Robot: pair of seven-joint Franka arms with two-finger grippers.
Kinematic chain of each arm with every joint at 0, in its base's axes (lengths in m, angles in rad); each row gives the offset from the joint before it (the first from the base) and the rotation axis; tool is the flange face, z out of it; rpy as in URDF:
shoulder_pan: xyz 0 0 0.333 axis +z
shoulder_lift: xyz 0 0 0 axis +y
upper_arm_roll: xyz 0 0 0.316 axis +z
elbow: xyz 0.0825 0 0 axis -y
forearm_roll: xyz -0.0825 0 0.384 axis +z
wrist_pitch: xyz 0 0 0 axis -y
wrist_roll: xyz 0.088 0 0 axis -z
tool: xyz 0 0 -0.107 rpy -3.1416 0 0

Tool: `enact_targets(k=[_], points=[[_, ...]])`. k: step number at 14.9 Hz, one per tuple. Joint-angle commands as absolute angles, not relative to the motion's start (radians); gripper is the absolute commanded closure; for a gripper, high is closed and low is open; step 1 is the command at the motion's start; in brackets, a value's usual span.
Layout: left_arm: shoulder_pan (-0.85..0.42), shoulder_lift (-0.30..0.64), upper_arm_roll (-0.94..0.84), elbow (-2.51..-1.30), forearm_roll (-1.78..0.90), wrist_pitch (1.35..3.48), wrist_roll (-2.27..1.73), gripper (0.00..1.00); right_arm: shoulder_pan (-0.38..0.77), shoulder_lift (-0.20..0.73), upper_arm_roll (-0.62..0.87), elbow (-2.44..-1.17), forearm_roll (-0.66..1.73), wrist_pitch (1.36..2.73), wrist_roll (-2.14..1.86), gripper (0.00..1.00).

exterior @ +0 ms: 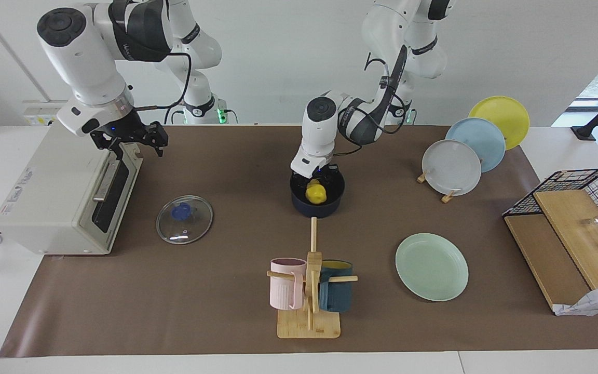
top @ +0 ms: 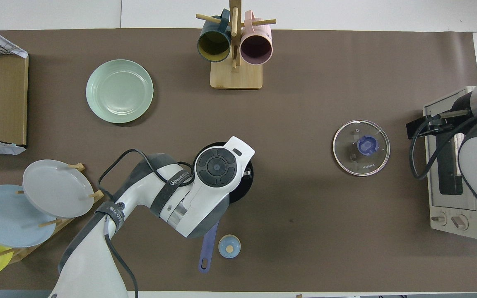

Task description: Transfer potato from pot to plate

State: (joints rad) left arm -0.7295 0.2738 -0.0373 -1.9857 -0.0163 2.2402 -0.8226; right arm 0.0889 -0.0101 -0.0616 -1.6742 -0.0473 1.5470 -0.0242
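The yellow potato point(exterior: 315, 194) lies inside the dark blue pot point(exterior: 325, 209) at the table's middle. My left gripper point(exterior: 313, 182) reaches down into the pot, shut on the potato's top. In the overhead view the left wrist covers the potato and most of the pot point(top: 245, 188); only its rim and its blue handle point(top: 207, 248), pointing toward the robots, show there. The mint-green plate point(exterior: 431, 266) point(top: 119, 91) sits bare, farther from the robots than the pot, toward the left arm's end. My right gripper point(exterior: 138, 147) point(top: 422, 124) waits open over the toaster oven.
A glass lid point(exterior: 184, 219) lies toward the right arm's end, beside the toaster oven point(exterior: 60, 197). A mug rack point(exterior: 309, 291) stands farther out than the pot. A plate rack point(exterior: 452, 167), a wire basket point(exterior: 584, 208) and a small blue round object point(top: 229, 246) are also here.
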Motion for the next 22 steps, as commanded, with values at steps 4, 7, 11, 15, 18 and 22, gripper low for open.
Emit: enact_targets(k=[4, 7, 11, 15, 18, 22], points=[[-0.736, 0.224, -0.023, -1.970, 0.003, 2.185, -0.833, 1.00, 0.045, -0.002, -0.051, -1.609, 0.003, 1.506, 0.023, 0.00], [-0.724, 0.151, -0.012, -1.921, 0.000, 2.076, -0.824, 1.00, 0.046, -0.024, -0.051, -1.609, 0.004, 1.526, 0.098, 0.00], [-0.622, 0.126, -0.011, -1.748, -0.008, 1.880, -0.763, 1.00, 0.049, -0.040, -0.058, -1.624, 0.011, 1.555, 0.097, 0.00], [-0.442, 0.147, -0.011, -1.623, -0.049, 1.839, -0.562, 1.00, 0.051, -0.075, -0.058, -1.647, 0.000, 1.569, 0.101, 0.00], [-0.290, 0.179, -0.011, -1.609, -0.049, 1.864, -0.318, 1.00, 0.043, -0.071, -0.060, -1.641, 0.005, 1.566, 0.103, 0.00], [-0.183, 0.308, -0.011, -1.600, -0.040, 2.027, -0.112, 1.00, 0.040, -0.061, -0.061, -1.634, -0.008, 1.565, 0.103, 0.00]])
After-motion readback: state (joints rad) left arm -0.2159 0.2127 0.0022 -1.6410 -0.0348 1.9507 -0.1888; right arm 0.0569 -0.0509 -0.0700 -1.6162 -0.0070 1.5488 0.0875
